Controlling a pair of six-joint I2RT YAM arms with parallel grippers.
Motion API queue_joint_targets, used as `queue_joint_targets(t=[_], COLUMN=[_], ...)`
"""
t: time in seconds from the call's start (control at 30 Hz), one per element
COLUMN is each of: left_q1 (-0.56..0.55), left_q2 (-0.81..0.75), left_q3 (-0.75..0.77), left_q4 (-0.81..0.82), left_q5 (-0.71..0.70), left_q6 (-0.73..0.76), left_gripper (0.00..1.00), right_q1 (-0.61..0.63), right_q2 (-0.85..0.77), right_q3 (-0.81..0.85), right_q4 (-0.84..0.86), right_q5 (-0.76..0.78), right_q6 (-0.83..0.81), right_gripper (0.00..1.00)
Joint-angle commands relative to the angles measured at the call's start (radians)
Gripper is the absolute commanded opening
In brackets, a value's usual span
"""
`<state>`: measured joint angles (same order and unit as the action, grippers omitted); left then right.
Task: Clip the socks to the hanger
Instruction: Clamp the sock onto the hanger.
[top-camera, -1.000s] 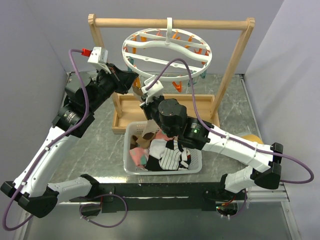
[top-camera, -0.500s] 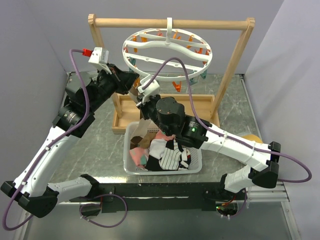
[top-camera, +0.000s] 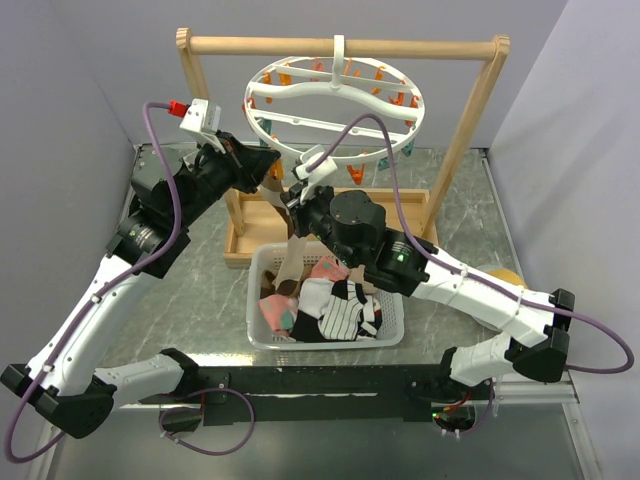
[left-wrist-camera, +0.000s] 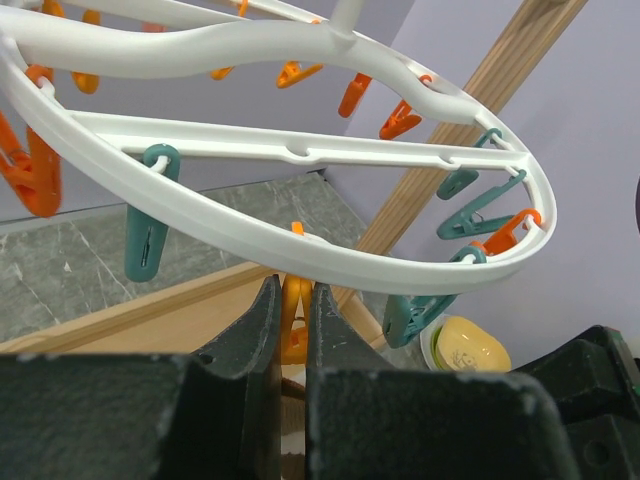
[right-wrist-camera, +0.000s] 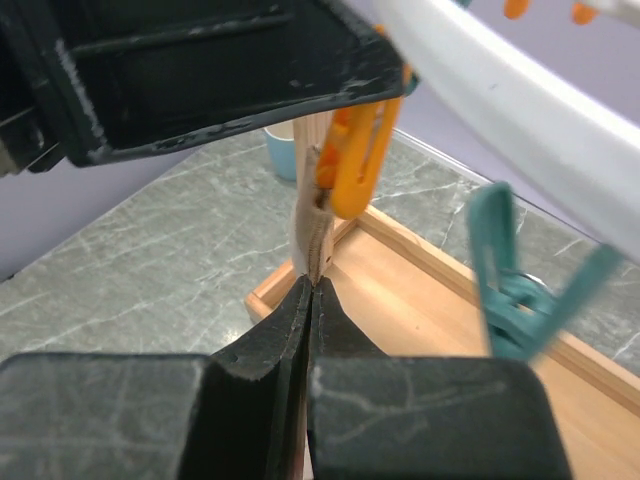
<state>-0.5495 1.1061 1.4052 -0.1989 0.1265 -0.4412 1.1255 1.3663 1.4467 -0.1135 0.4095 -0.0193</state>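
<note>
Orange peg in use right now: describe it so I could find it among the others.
From the wooden frame hangs the round white hanger; look under its near-left rim. That orange peg alone is pinched by the left end effector, with a tan sock, held by the right end effector, at its mouth.

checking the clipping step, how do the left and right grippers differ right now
The left gripper pinches an orange peg on the hanger; the right gripper pinches a tan sock. The left gripper sits higher, at the hanger's rim; the right gripper is below, holding the sock's top to the peg. Both are shut.
</note>
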Motion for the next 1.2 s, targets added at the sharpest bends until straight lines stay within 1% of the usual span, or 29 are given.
queue_joint_targets(t=[0.0, 0.23, 0.33, 0.43, 0.53, 0.6, 0.7, 0.73, 0.8, 0.83, 0.87, 0.93, 1.0, 1.07, 1.17], left_q1=[-0.004, -0.004, -0.004, -0.004, -0.004, -0.003, 0.005, 0.006, 0.008, 0.010, 0.011, 0.013, 0.013, 0.014, 0.014], left_q2=[-0.023, -0.020, -0.018, -0.022, -0.023, -0.031, -0.048, -0.052, -0.064, -0.066, -0.069, -0.069, -0.068, -0.066, -0.065], left_q3=[0.008, 0.017, 0.020, 0.017, 0.011, 0.005, -0.015, -0.023, -0.037, -0.040, -0.040, -0.040, -0.038, -0.038, -0.037], left_q4=[0.036, 0.035, 0.038, 0.045, 0.052, 0.055, 0.067, 0.072, 0.078, 0.073, 0.072, 0.065, 0.069, 0.075, 0.081], left_q5=[0.005, -0.008, -0.007, 0.005, 0.027, 0.042, 0.113, 0.145, 0.165, 0.173, 0.191, 0.206, 0.231, 0.248, 0.265], left_q6=[0.015, 0.019, 0.021, 0.019, 0.018, 0.016, 0.018, 0.021, 0.025, 0.029, 0.030, 0.032, 0.030, 0.022, 0.012], left_gripper=[0.01, 0.01, 0.01, 0.01, 0.01, 0.01, 0.01, 0.01, 0.01, 0.01, 0.01, 0.01, 0.01, 0.01, 0.01], right_q1=[-0.004, -0.004, -0.004, -0.009, -0.018, -0.035, -0.050, -0.065, -0.096, -0.131, -0.145, -0.179, -0.199, -0.229, -0.263], right_q2=[-0.053, -0.055, -0.076, -0.090, -0.101, -0.111, -0.157, -0.188, -0.217, -0.242, -0.251, -0.262, -0.263, -0.260, -0.251], right_q3=[-0.015, -0.011, -0.035, -0.062, -0.077, -0.097, -0.155, -0.176, -0.241, -0.261, -0.278, -0.312, -0.321, -0.330, -0.335], right_q4=[0.035, 0.014, 0.012, 0.021, 0.041, 0.069, 0.109, 0.179, 0.237, 0.289, 0.311, 0.346, 0.379, 0.411, 0.432], right_q5=[0.017, 0.048, 0.054, 0.042, -0.006, -0.072, -0.156, -0.220, -0.303, -0.378, -0.405, -0.504, -0.546, -0.621, -0.679], right_q6=[0.010, -0.014, -0.018, -0.004, 0.018, 0.058, 0.105, 0.122, 0.192, 0.217, 0.260, 0.294, 0.331, 0.375, 0.419], right_gripper=[0.00, 0.00, 0.00, 0.00, 0.00, 0.00, 0.00, 0.00, 0.00, 0.00, 0.00, 0.00, 0.00, 0.00, 0.00])
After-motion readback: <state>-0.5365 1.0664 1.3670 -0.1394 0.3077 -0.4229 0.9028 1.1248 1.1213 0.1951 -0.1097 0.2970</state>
